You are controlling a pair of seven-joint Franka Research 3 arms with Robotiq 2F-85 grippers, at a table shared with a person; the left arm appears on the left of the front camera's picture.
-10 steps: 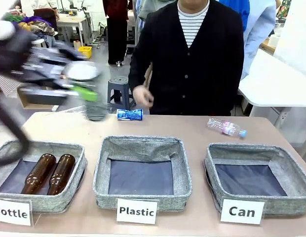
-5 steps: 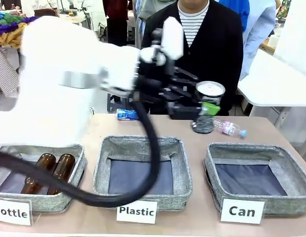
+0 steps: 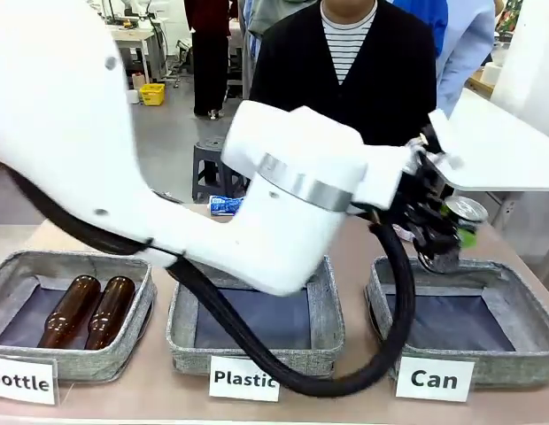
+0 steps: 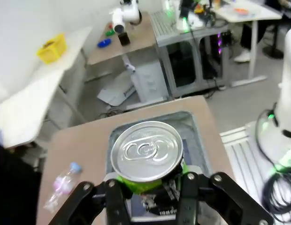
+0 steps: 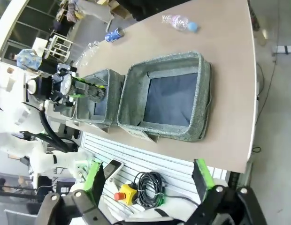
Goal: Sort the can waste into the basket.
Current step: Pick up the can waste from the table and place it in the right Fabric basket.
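Patience pays: your left pincer holds the dark can above the Can basket; lower it before letting go.

Bright, even overhead light fills the room; shadows inside the basket are soft. The white arm close to the front camera looks washed out. The can lid glints. Wrist pictures bend at their edges.

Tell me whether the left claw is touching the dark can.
Touching. The left wrist view shows the left claw closed on the dark can, pressing it from both sides.
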